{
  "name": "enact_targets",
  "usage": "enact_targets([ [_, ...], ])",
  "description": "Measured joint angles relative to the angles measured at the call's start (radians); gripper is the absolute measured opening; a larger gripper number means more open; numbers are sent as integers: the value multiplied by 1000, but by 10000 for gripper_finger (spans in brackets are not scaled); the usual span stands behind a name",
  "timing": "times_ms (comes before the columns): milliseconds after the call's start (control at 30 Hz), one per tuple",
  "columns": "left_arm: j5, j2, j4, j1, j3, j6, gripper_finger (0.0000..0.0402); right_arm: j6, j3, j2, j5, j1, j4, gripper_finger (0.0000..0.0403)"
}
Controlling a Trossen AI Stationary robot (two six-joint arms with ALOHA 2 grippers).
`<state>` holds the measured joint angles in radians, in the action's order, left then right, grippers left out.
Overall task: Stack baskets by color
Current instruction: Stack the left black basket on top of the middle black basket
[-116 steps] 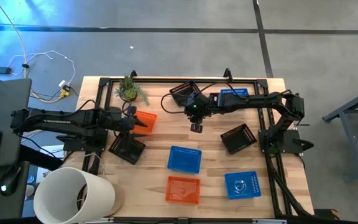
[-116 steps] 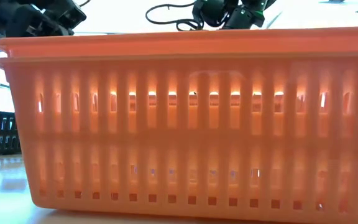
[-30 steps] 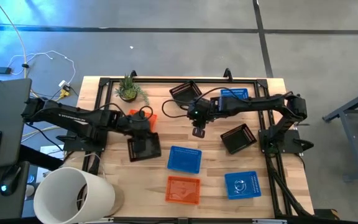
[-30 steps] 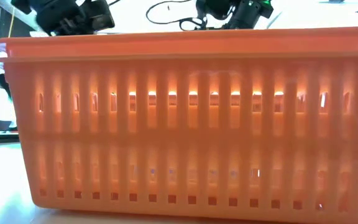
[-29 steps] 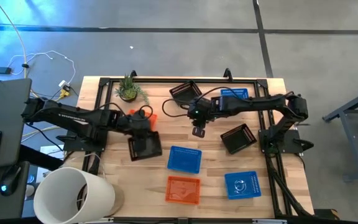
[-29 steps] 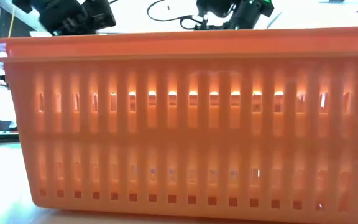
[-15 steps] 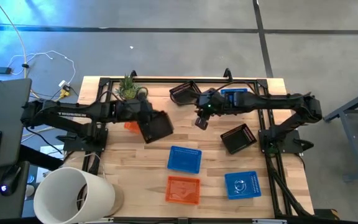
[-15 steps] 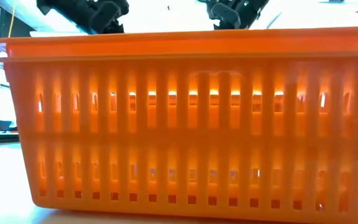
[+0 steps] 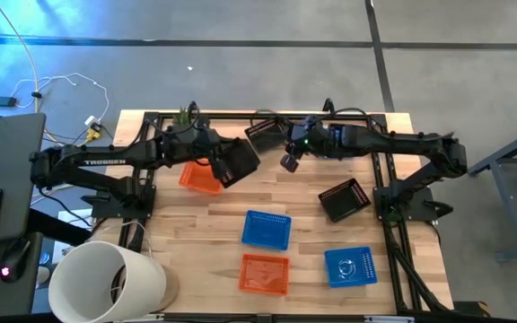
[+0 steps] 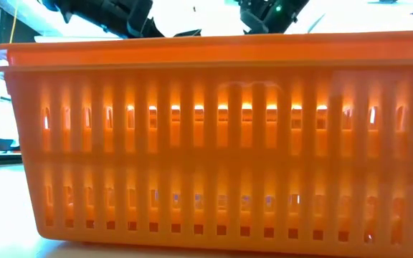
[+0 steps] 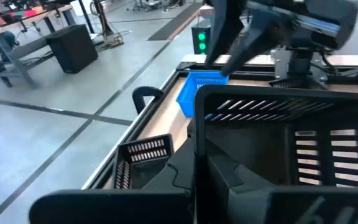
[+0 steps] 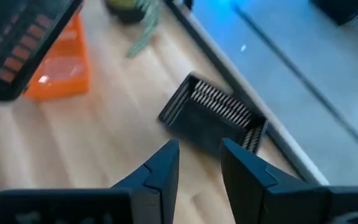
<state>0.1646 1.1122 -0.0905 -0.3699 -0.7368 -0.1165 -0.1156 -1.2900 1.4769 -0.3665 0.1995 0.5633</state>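
Observation:
My left gripper (image 9: 221, 165) is shut on a black basket (image 9: 238, 161) that it carries above the table's far left part, over an orange basket (image 9: 198, 178) resting flat on the wood. My right gripper (image 9: 289, 162) hangs open and holds nothing, a little to the right of the carried basket and near a second black basket (image 12: 213, 118) that lies at the far edge. A third black basket (image 9: 345, 199) lies right of centre. Two blue baskets (image 9: 267, 230) (image 9: 349, 266) and another orange basket (image 9: 264, 273) lie near the front. My left gripper pinches one side wall (image 11: 199, 134) of the black basket, one finger inside the hollow (image 11: 229, 183) and the other outside. The fingers come nearly level from the table's left. The basket is lifted clear of the table and tilted.
A big white bucket (image 9: 106, 283) lies at the front left corner. A small green plant (image 9: 187, 117) stands at the far left edge. A blue basket (image 11: 199, 88) sits at the far edge under my right arm. A black frame rail (image 9: 240, 115) runs along the far edge.
My left gripper has risen and swung toward the table's far edge and right, carrying the black basket, which has tipped and now hangs beyond the orange basket. My right gripper has risen and drawn back toward the far edge, still open.

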Motion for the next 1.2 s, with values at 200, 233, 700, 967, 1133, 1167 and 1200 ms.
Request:
enact_targets([
  [200,1,0,-20,-28,0,0,0,45,0,0,20,115,-115,103],
  [233,2,0,-41,-33,0,0,0,45,0,0,33,137,-122,103],
  [700,-48,0,-252,-91,-44,-67,0,11,0,28,111,352,-326,103],
  [967,-59,0,-56,-150,-215,-115,0,11,0,89,137,420,-401,103],
  [1133,-59,1,-46,-195,-256,-115,0,11,0,129,136,448,-382,103],
  [1167,-59,5,-47,-203,-263,-115,0,11,0,136,136,450,-379,103],
  [1200,-59,12,-47,-209,-271,-115,0,11,0,143,136,451,-374,103],
])
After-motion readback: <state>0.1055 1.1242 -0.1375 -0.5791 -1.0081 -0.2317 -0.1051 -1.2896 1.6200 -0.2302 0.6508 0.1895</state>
